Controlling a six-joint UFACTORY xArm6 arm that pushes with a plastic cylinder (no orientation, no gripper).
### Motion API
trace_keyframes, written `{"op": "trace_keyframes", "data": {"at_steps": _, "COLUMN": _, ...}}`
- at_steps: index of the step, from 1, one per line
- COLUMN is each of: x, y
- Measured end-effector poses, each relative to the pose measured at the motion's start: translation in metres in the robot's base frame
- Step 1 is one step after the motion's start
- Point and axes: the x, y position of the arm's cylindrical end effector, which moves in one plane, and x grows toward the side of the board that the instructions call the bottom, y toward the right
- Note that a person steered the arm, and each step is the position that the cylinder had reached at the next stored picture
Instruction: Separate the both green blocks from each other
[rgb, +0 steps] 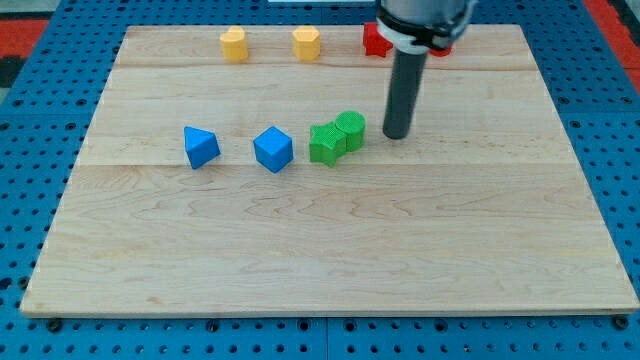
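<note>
Two green blocks sit touching near the board's middle: a green star-like block on the left and a green round block just up and right of it. My tip rests on the board a short way to the right of the green round block, with a small gap between them.
A blue cube lies just left of the green pair, and a blue triangular block farther left. Two yellow blocks sit near the top edge. A red block is partly hidden behind the arm.
</note>
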Motion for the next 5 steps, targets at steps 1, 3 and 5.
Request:
{"op": "trace_keyframes", "data": {"at_steps": 1, "x": 0.01, "y": -0.074}}
{"op": "trace_keyframes", "data": {"at_steps": 3, "x": 0.027, "y": -0.12}}
{"op": "trace_keyframes", "data": {"at_steps": 5, "x": 0.049, "y": -0.052}}
